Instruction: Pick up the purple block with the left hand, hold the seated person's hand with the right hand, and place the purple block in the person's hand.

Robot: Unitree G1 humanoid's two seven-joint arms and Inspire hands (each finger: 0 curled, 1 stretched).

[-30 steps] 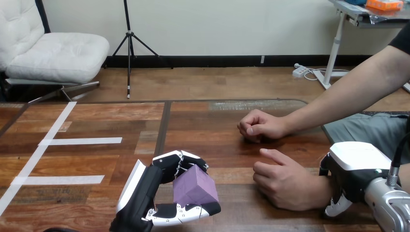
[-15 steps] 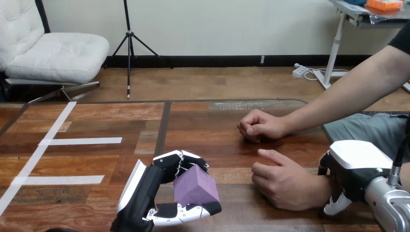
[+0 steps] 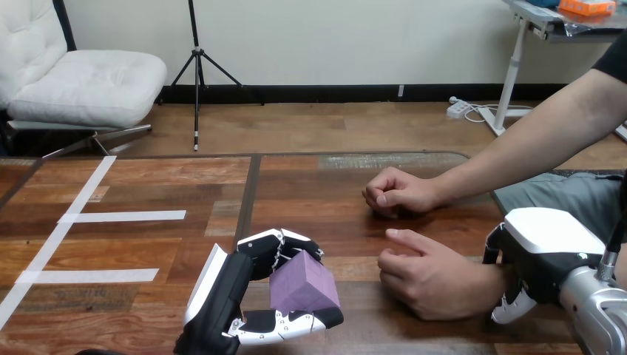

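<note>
Low centre over the table (image 3: 355,177) | my left hand (image 3: 222,296) pinches purple block (image 3: 303,285), fingers atop, thumb beneath | I judge it light, rigid, smooth: flat opposite faces suit the grip | right hand (image 3: 547,244) clasps person's wrist (image 3: 484,285)

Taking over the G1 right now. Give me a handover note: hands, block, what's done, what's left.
Left hand: shut on the purple block, near the table's front edge.
Right hand: curled round the wrist of the person's nearer hand, which is palm down, right of the block and apart from it.
Person's farther hand: a fist on the table.
Done: block grasped, wrist held.
Left: probably get that palm turned up, then place the block in it.
</note>
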